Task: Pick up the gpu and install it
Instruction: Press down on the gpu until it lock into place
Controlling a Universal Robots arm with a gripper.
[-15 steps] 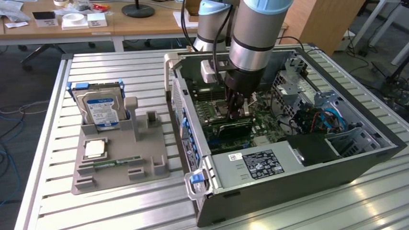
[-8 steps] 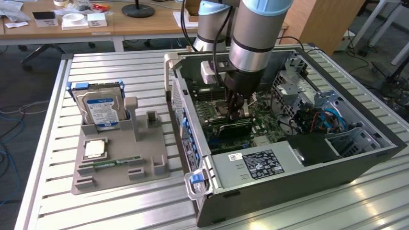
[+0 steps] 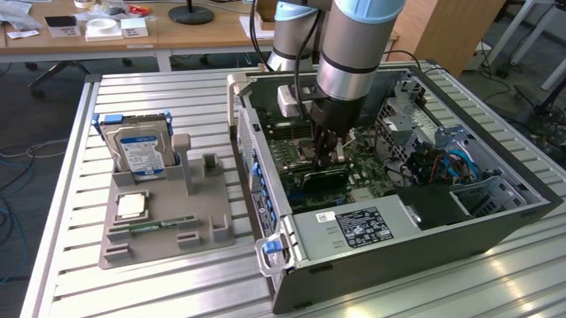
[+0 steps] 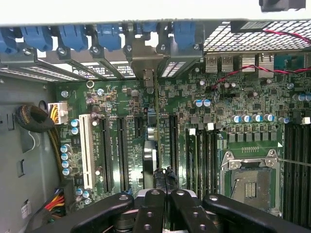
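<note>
1. Black gripper point(image 4: 164, 178) inside the open grey computer case point(image 3: 415, 248), fingers pinching the thin dark gpu card point(image 4: 150, 160) edge-on.
2. Gpu stands upright over the green motherboard point(image 4: 233, 102), among black expansion slots; silvery bracket point(image 4: 147, 60) meets the case's rear wall.

Slatted metal table point(image 3: 177, 99), grey parts tray point(image 3: 164, 228) beside open computer case point(image 3: 495, 225) on it

Computer case point(image 3: 495, 218): open on top, arm reaches in freely. Obstacles: side walls, power supply point(image 3: 354, 228), cable bundle point(image 3: 442, 165). Surface point(image 3: 177, 291) beside parts tray point(image 3: 159, 238) bare.
</note>
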